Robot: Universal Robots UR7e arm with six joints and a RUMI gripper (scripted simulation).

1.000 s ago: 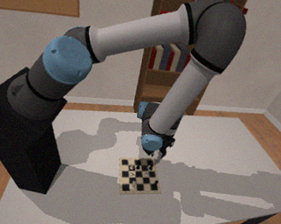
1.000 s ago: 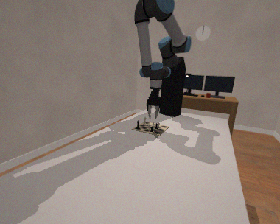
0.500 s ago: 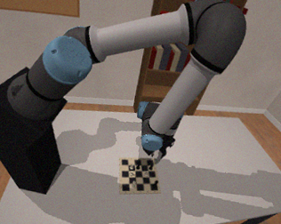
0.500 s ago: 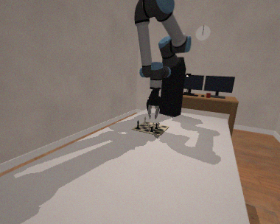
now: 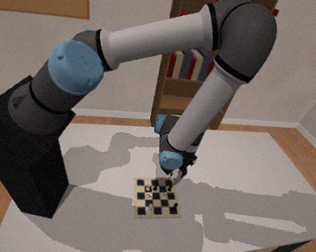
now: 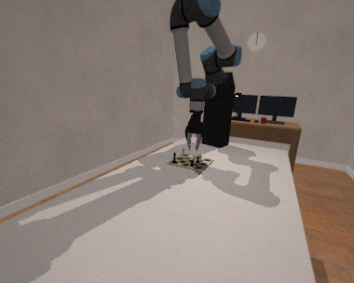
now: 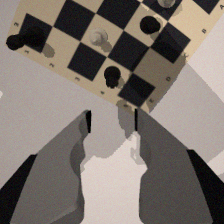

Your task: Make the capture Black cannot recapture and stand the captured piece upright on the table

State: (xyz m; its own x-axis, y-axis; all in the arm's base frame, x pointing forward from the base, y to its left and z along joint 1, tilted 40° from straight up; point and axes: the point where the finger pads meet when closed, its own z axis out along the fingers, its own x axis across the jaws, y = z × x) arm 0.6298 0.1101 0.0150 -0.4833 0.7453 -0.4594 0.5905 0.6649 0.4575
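A small chessboard lies on the white table; it also shows in the exterior view. In the wrist view a black piece stands near the board's edge closest to my fingers. A white piece stands one row further in, another black piece to its right, and a black piece at the far left edge. My gripper hovers above the board's edge, pointing down. Its fingers are narrowed with a clear gap, and nothing is between them.
The arm's black base block stands on the table left of the board. A bookshelf is behind the table. A desk with monitors stands far behind the board in the exterior view.
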